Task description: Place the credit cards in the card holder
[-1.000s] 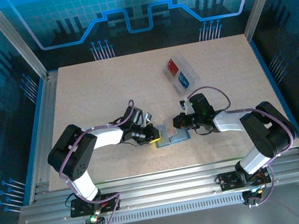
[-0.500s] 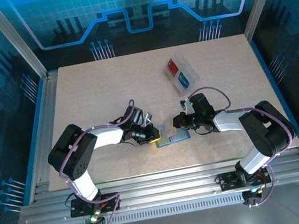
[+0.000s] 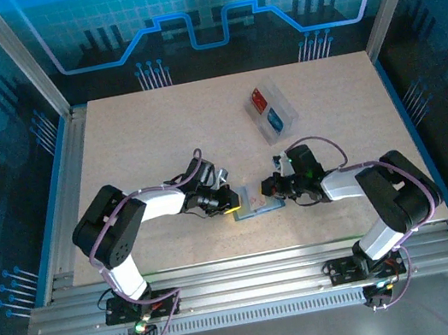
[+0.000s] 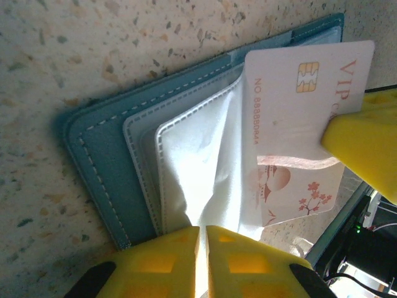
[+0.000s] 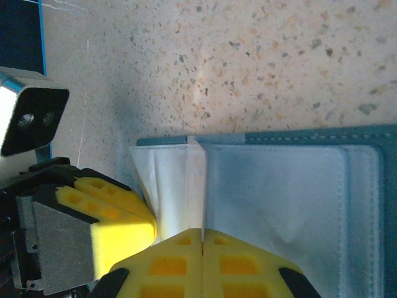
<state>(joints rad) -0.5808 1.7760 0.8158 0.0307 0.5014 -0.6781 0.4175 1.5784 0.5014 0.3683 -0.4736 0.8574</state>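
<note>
The teal card holder (image 3: 259, 206) lies open on the table between my two grippers. My left gripper (image 4: 203, 228) is shut on the white lining of an inner pocket of the card holder (image 4: 111, 161) and pulls it up. A white credit card (image 4: 298, 99) with a gold chip and pink flowers sits at that pocket's mouth, with my right gripper (image 5: 203, 231) shut on its edge (image 5: 197, 180). In the top view the left gripper (image 3: 228, 201) and right gripper (image 3: 269, 185) face each other across the holder. A red credit card (image 3: 259, 99) and a blue one (image 3: 278, 121) lie farther back.
The red and blue cards lie in a clear plastic tray (image 3: 270, 112) at the back right of the speckled table (image 3: 149, 137). Aluminium rails (image 3: 242, 268) run along the near edge, just in front of the holder.
The right gripper has shifted slightly with the white card, which now lies lower over the card holder. The left gripper has kept its hold and place.
</note>
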